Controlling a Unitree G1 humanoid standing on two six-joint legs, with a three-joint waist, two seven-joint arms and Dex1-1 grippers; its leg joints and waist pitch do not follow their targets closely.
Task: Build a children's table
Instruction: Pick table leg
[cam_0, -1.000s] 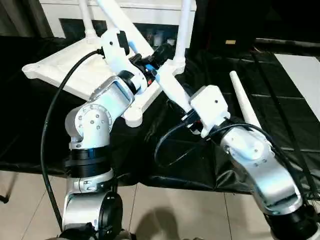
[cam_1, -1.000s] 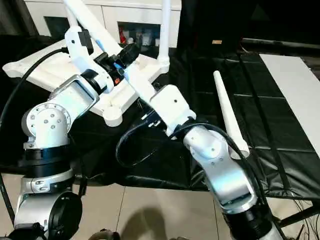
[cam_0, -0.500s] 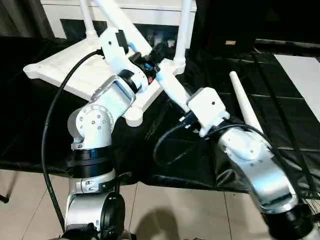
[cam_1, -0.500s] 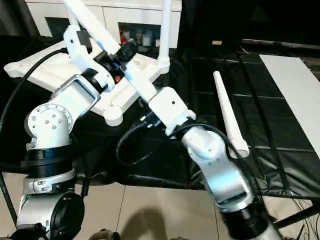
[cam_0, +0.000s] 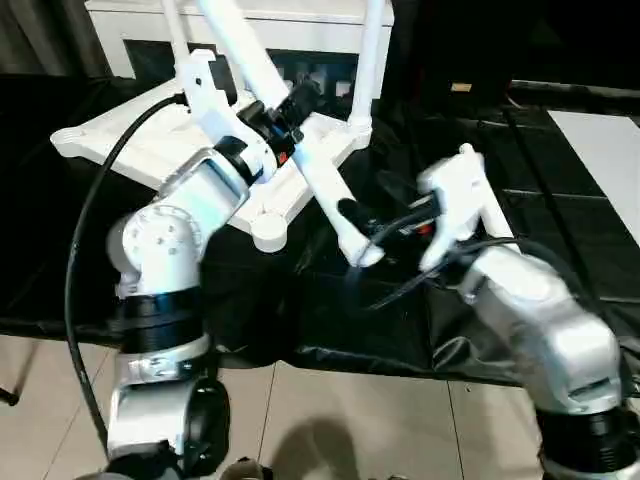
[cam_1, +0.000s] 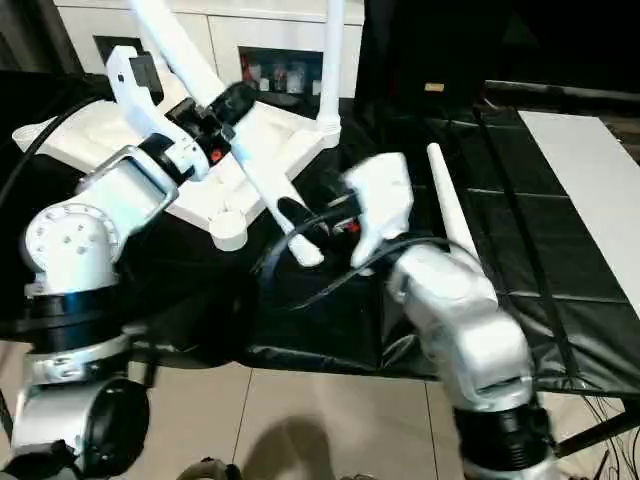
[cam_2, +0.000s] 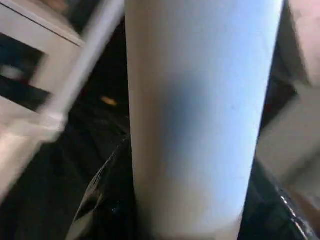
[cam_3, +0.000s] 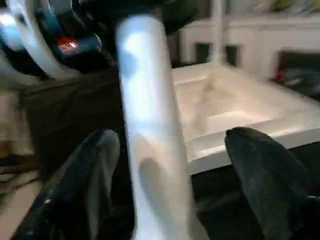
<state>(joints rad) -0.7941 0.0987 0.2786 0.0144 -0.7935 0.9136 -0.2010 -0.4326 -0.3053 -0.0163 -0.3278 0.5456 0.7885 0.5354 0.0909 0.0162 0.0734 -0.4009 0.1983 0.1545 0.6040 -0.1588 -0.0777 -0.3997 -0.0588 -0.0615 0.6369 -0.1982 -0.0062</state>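
Here the left tool (cam_0: 283, 108) is clamped round the slanted leg (cam_0: 300, 160), just above the upturned children's table (cam_0: 150, 150). The right tool (cam_3: 175, 165) stands partly open, its fingers (cam_3: 97, 170) either side of that leg's lower end, apparently not touching. Beside it lies a spare leg (cam_1: 450, 215).

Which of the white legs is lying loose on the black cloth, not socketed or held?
The leg lying flat beside the right arm; two others stand upright in the tabletop, and one is held slanting.
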